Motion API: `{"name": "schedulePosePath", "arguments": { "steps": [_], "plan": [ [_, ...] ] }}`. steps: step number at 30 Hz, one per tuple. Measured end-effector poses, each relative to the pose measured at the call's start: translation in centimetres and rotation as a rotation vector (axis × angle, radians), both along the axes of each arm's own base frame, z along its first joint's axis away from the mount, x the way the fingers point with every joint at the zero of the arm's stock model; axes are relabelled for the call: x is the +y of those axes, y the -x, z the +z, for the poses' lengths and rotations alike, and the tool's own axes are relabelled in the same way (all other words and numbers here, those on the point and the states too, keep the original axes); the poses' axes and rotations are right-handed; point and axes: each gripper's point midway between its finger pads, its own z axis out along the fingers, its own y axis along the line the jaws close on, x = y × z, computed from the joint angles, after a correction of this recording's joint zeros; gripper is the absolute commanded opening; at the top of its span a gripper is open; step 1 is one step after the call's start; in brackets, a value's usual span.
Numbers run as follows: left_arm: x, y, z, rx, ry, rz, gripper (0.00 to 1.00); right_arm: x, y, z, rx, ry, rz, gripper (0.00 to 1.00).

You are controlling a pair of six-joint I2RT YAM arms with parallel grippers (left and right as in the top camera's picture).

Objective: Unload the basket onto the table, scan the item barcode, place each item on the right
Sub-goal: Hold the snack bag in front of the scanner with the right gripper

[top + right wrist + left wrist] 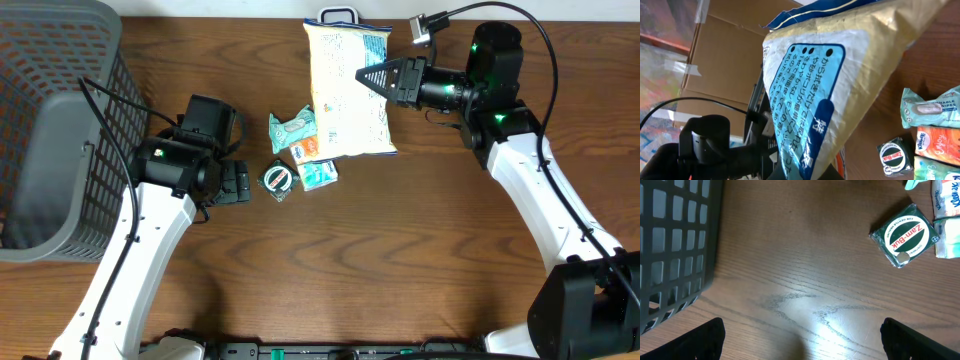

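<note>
Bag (340, 110) long axis runs near–far, blue end far. Right gripper (365, 73) is clamped on its right edge. Left gripper (802, 340) gapes empty, left of tin (904, 235).

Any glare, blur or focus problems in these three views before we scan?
Left wrist: bright glare patch on the table, Zam-Buk tin label sharp. Right wrist: bag of cleaning wipes fills the middle of the frame, print legible, cardboard boxes behind soft. Overhead: even light, soft shadows, no glare.
</note>
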Motion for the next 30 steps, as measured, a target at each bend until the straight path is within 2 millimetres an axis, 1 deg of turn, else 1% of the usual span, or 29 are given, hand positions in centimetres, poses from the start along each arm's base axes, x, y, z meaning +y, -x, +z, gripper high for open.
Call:
{"name": "schedulePosePath", "arguments": {
  "steps": [30],
  "plan": [
    [0.00,0.00,0.00,0.000,0.000,0.000,0.97,-0.03,-0.09,-0.03,0.025,-0.006,-0.010,0.01]
  ]
}}
